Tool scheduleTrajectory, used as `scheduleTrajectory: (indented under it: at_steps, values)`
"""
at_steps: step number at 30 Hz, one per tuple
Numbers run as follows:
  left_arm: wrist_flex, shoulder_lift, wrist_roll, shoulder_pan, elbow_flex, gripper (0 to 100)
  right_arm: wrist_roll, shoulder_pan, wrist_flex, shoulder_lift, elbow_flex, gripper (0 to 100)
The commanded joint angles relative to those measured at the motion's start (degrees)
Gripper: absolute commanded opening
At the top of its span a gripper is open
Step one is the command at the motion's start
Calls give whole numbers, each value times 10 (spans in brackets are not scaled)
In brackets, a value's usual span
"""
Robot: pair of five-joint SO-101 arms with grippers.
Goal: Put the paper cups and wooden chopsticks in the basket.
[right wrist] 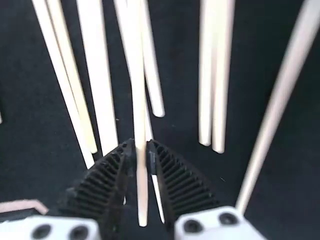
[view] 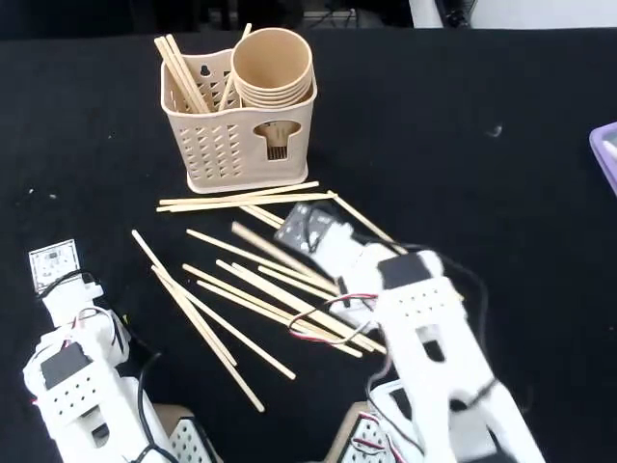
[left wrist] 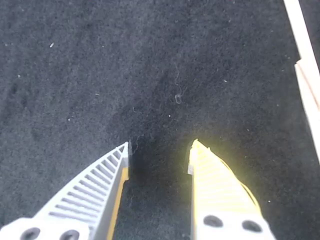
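Right gripper (right wrist: 142,148) pinches a single wooden chopstick (right wrist: 136,90) near its end, amid the scattered pile (view: 253,289) in front of the basket (view: 224,147); held so far off-centre, it may swing or slip when lifted. Left gripper (left wrist: 159,150) hangs open, empty

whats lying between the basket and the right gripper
High view: a few loose chopsticks lie flat on the black table just in front of the basket, between it and the right gripper, which pinches another chopstick.

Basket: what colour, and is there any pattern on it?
The basket is beige, its walls perforated with rows of small holes. Shows best in the high view.
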Motion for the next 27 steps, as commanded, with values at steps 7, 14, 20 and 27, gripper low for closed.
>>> scheduleTrajectory:
  at_steps: [7, 14, 20, 27]
  values:
    - [-3, -5, 3, 3, -3, 202, 19, 20, -21, -101, 49, 11]
    - [-3, -5, 3, 3, -3, 202, 86, 125, -203, 14, 85, 11]
    - [-4, -5, 3, 3, -3, 202, 89, 123, -205, 154, -26, 15]
    - [-4, -5, 3, 3, -3, 202, 123, 98, -209, 259, -68, 134]
